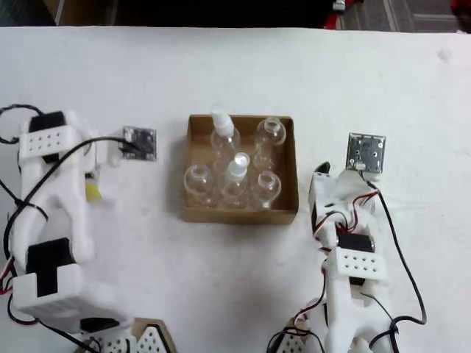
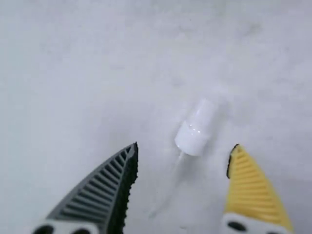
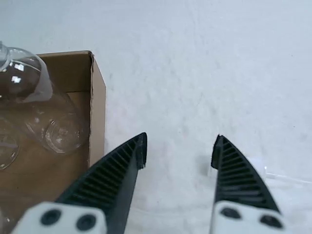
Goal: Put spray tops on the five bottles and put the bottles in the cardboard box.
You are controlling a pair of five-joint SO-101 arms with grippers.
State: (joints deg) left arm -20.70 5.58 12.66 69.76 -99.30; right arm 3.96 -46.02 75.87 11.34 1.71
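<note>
The cardboard box (image 1: pixel 287 215) stands mid-table and holds five clear bottles. Two of them, one at the back left (image 1: pixel 223 132) and one in the middle (image 1: pixel 237 176), carry white spray tops; the other three have bare necks. A loose white spray top (image 2: pixel 196 129) lies on the table with its thin tube trailing. My left gripper (image 2: pixel 185 145) is open just above it, the grey finger on one side and the yellow finger (image 2: pixel 251 187) on the other. Left of the box is the left gripper (image 1: pixel 96 190). My right gripper (image 3: pixel 180 135) is open and empty over bare table beside the box's wall (image 3: pixel 96 117).
Both arms' bases and their cables sit along the table's front edge. Two brown-edged white pieces with holes sit at the front, one by each arm's base. The table's back edge runs along the far side, with open white surface behind the box.
</note>
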